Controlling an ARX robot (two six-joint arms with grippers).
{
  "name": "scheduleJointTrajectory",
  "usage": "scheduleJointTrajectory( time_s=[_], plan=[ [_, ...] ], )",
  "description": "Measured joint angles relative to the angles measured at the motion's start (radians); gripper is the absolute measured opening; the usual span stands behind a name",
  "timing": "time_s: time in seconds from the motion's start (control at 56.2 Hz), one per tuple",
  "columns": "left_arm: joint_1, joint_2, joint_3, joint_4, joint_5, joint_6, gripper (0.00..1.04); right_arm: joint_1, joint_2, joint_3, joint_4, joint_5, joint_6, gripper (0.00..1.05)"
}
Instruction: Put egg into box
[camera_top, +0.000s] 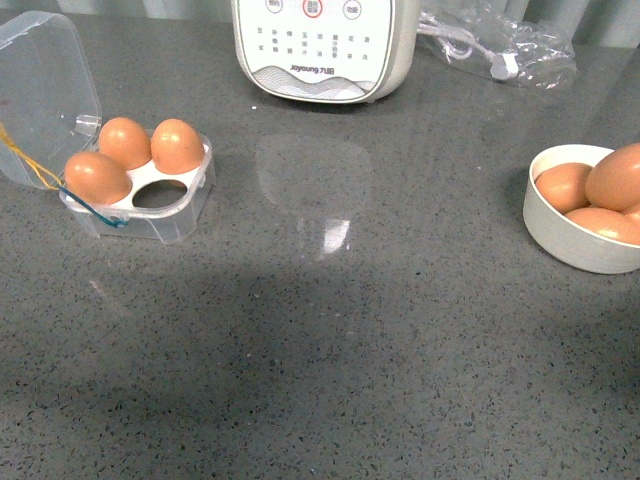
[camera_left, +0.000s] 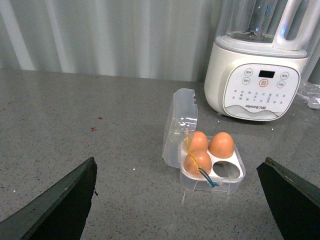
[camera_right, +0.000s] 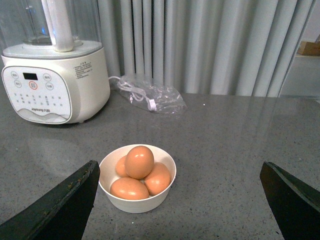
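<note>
The box (camera_top: 185, 215) sits open at the left of the grey counter, its clear lid (camera_top: 40, 90) tipped back. It holds three brown eggs, and its near-right slot (camera_top: 160, 194) is empty. More brown eggs are piled in a white bowl (camera_top: 560, 235) at the right edge, one egg (camera_top: 615, 175) on top. Neither gripper shows in the front view. My left gripper (camera_left: 178, 162) is open and hangs back from the box (camera_left: 220, 186), nothing between its fingers. My right gripper (camera_right: 179, 163) is open, well short of the bowl (camera_right: 135, 205) and its top egg (camera_right: 139, 161).
A large white appliance (camera_top: 320, 45) with buttons stands at the back centre. A crumpled clear bag with a white cable (camera_top: 500, 45) lies to its right. A pleated grey curtain (camera_right: 210, 45) closes off the back. Yellow and blue bands (camera_left: 200, 167) trail over the box's front.
</note>
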Motion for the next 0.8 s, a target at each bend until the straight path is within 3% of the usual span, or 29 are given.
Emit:
scheduleJointTrajectory(
  time_s=[0.8],
  plan=[
    [0.0, 0.0, 0.0, 0.0, 0.0, 0.0, 0.98, 0.0, 0.0, 0.0, 0.0, 0.0, 0.0, 0.97]
  ],
)
